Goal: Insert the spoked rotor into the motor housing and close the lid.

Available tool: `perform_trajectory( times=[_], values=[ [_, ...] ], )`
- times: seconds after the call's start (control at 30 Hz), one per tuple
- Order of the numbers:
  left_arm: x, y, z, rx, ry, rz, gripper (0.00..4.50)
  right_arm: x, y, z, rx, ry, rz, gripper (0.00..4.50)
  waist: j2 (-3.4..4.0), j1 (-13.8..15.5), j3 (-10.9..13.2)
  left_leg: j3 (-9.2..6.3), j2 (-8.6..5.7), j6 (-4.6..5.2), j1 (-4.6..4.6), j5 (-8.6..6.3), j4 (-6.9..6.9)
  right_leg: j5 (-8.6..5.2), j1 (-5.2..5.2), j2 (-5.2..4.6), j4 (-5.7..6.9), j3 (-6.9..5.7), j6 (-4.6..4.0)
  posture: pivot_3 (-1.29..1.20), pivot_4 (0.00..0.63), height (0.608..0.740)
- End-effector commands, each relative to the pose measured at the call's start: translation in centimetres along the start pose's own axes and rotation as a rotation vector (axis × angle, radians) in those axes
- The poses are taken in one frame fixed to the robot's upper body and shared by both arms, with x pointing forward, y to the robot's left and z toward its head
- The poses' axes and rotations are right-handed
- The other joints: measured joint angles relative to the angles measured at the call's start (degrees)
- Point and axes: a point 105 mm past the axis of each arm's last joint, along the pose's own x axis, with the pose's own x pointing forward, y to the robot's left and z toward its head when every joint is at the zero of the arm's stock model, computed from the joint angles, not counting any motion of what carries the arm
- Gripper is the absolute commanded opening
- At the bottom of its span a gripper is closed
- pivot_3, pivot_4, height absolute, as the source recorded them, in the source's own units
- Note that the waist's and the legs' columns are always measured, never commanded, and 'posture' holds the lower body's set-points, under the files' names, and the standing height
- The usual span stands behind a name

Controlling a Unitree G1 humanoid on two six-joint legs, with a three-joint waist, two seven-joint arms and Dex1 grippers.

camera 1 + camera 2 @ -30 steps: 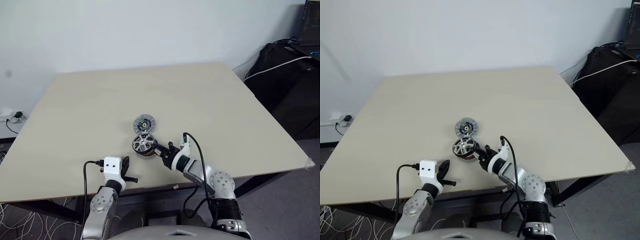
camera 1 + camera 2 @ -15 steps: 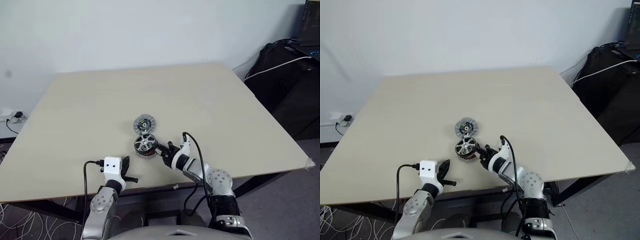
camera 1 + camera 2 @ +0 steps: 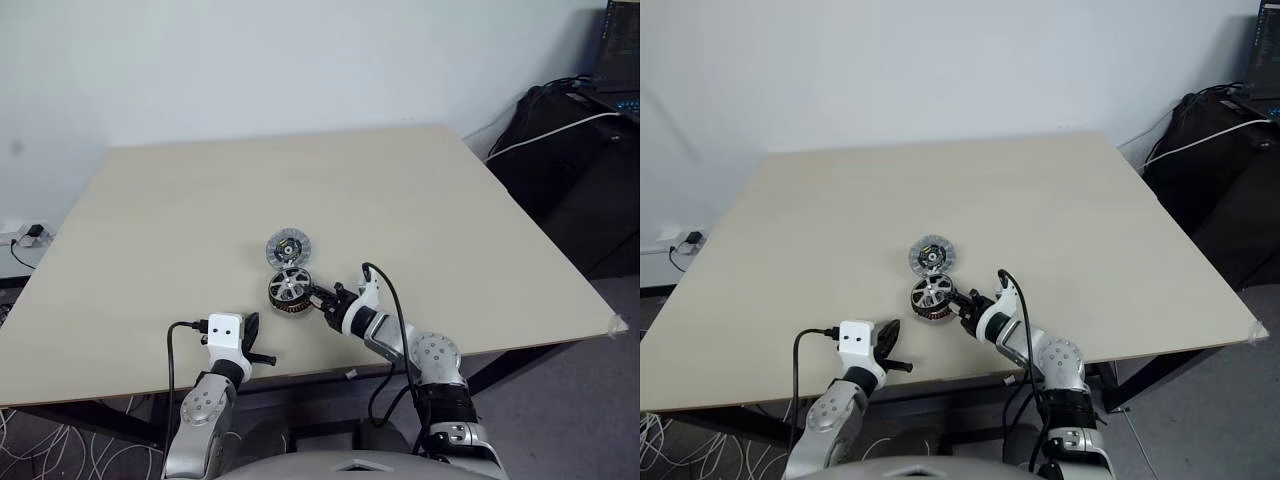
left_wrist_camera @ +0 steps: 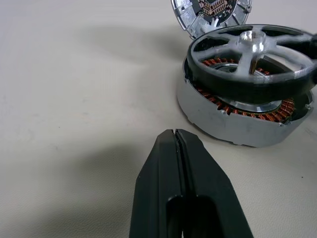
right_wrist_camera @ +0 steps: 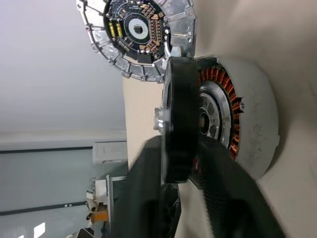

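Observation:
The spoked rotor (image 4: 252,59), with its black rim and silver spokes, hovers just above the motor housing (image 4: 233,124). The housing's copper windings show in the gap between them. My right gripper (image 3: 318,297) reaches in from the right and is shut on the rotor's rim (image 5: 176,124), one finger on each face. The lid (image 3: 287,247) lies flat on the table just behind the housing, its dark circuit face (image 5: 138,34) up. My left gripper (image 4: 176,136) is shut and empty. It rests near the table's front edge, pointing at the housing from a short way off.
The pale table (image 3: 420,200) has wide bare room on all sides of the parts. A dark bag and cables (image 3: 570,130) stand past the table's right edge. A white wall runs behind the table.
My right gripper has edged the rotor a little toward and over the housing, and the rotor lies flatter than before. The left arm has not moved.

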Motion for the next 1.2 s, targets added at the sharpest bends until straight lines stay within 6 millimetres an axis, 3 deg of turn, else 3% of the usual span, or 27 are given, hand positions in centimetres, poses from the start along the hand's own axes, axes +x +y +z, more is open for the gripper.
perform_trajectory(
  times=[0.03,0.27,0.4,0.6,0.73,0.87,1.1,1.2],
  values=[
    [0.2,-0.3,1.3,0.009,-0.049,-0.011,0.05,0.5,2.6,0.1,-0.003,-0.015,0.105,2.3,0.0,0.0,0.0,0.0,0.0,0.0,0.0,0.0,0.0,0.0,0.0,0.0,0.0,0.0,0.0,0.0,0.0,0.74],
    [0.4,-0.5,1.3,0.001,-0.047,-0.02,0.05,-0.2,3.0,0.5,-0.049,-0.035,0.104,4.47,0.01,0.0,0.0,0.0,0.0,0.0,0.03,0.0,0.02,-0.03,0.04,0.0,0.0,0.0,0.05,0.0,0.0,0.74],
    [0.3,-0.4,1.2,-0.007,-0.049,-0.01,0.05,-2.3,4.4,1.9,-0.141,-0.108,0.118,4.47,0.01,0.1,0.0,-0.01,-0.01,0.0,-0.03,0.0,0.03,-0.12,0.01,-0.02,-0.01,0.0,0.21,0.0,0.0,0.74],
    [0.4,-0.5,1.2,-0.01,-0.046,-0.021,0.05,-4.7,4.3,2.9,-0.303,-0.163,0.015,4.47,-0.01,0.2,0.0,-0.01,-0.01,-0.01,-0.04,-0.02,0.02,-0.15,0.01,-0.04,-0.04,0.0,0.26,0.0,0.0,0.74],
    [0.6,-0.7,1.2,-0.011,-0.044,-0.032,0.05,-4.6,4.5,3.0,-0.685,-0.201,-0.075,3.56,-0.01,0.1,0.0,0.05,0.0,-0.02,-0.04,-0.02,0.03,-0.16,0.0,-0.04,-0.02,0.0,0.28,0.0,0.0,0.74],
    [0.6,-0.7,1.2,-0.01,-0.046,-0.035,0.05,-2.2,4.7,1.7,-1.255,-0.194,-0.104,2.26,-0.04,-0.5,0.0,0.14,0.0,-0.03,0.04,-0.01,0.06,-0.14,0.03,-0.02,-0.01,0.0,0.32,0.0,0.0,0.74],
    [0.5,-0.5,1.3,-0.008,-0.049,-0.026,0.05,1.6,3.5,0.1,-1.385,-0.071,-0.068,0.04,-0.33,0.0,0.0,0.05,-0.02,-0.06,0.11,0.01,0.11,-0.08,0.14,-0.02,0.01,-0.01,0.25,0.0,0.0,0.74],
    [0.4,-0.5,1.3,-0.008,-0.05,-0.024,0.05,2.5,3.7,0.0,-1.422,-0.031,-0.05,0.04,-0.41,0.2,0.0,0.05,-0.06,-0.05,0.1,0.01,0.13,0.07,0.14,-0.04,-0.01,0.0,0.07,0.0,0.0,0.74]
  ],
)
